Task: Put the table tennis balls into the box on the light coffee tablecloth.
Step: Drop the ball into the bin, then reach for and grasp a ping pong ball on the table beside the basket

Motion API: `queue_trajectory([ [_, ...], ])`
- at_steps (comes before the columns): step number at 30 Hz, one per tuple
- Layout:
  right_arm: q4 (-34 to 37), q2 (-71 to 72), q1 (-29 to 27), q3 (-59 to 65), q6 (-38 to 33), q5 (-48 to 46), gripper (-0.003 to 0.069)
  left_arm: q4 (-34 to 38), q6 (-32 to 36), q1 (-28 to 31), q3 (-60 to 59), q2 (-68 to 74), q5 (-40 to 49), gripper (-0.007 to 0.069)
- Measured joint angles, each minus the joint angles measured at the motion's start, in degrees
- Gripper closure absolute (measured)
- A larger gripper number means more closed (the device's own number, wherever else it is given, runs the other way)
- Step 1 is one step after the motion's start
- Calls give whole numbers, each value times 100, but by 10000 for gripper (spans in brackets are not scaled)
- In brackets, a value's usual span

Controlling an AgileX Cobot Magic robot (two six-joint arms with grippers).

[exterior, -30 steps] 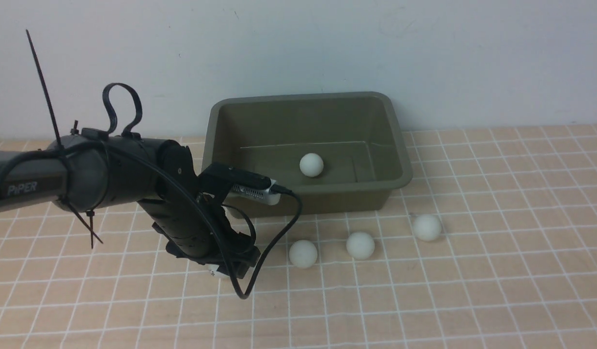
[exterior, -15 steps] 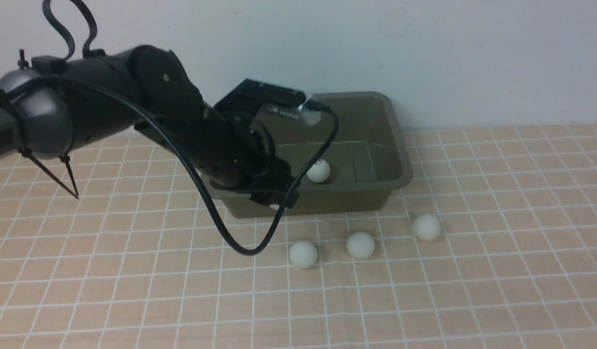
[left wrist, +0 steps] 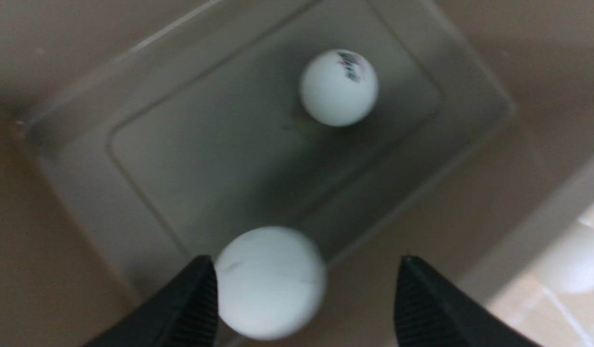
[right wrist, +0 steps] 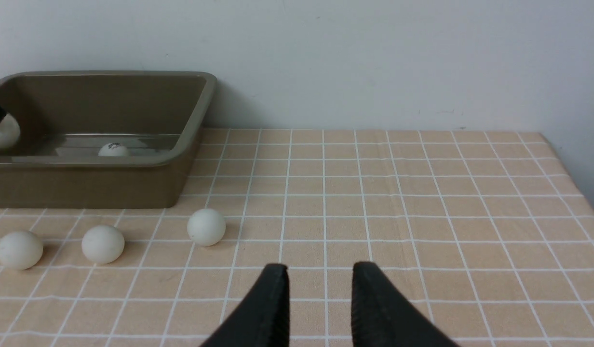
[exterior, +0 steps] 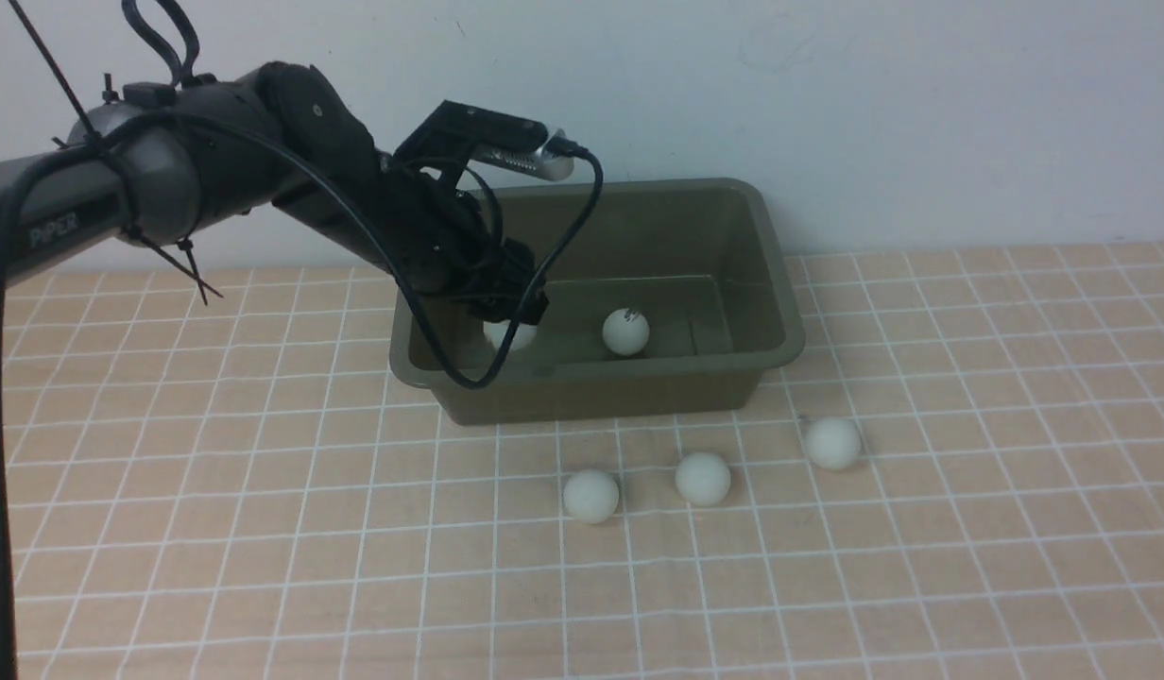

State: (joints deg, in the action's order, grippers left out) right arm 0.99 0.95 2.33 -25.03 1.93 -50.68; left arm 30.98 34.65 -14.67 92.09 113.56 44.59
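Logging my left arm [exterior: 213,179]: stretched forward, wrist pitched down into olive-green rectangular plastic box [exterior: 780,283], long axis along the wall [exterior: 828,94]. Left gripper [left wrist: 304,259] wide; matte white table tennis ball [left wrist: 270,282] between its jaws, touching one finger, inside box. Right gripper [right wrist: 320,270] narrowly parted, holding nothing.

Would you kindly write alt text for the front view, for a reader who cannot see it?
The left gripper reaches down into the green box, a white ball at its tip. A second ball lies on the box floor; three more balls sit on the checked cloth in front of it.
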Motion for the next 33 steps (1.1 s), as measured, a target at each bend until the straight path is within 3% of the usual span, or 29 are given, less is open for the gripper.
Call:
queue_trajectory([
  [5,-1,0,0,0,0,0,480,-169,-660,5,886,-162,1184,195],
  [8,-7,0,0,0,0,0,480,-362,-1580,5,1636,-344,2209,259],
  [13,-99,0,0,0,0,4,480,-624,-1973,5,2092,-490,2591,411],
  [15,-129,0,0,0,0,4,480,-693,-2053,5,2106,-553,2632,505],
  [16,-129,0,0,0,0,4,480,-693,-2053,5,2106,-553,2632,505],
  [17,-162,0,0,0,0,4,480,-722,-2117,-6,2064,-641,2647,569],
  [23,-193,0,0,0,0,4,480,-818,-2146,-180,1329,-1552,2673,687],
  [33,-212,0,0,0,0,-1,480,-827,-2224,-962,-1448,-3231,2680,693],
])
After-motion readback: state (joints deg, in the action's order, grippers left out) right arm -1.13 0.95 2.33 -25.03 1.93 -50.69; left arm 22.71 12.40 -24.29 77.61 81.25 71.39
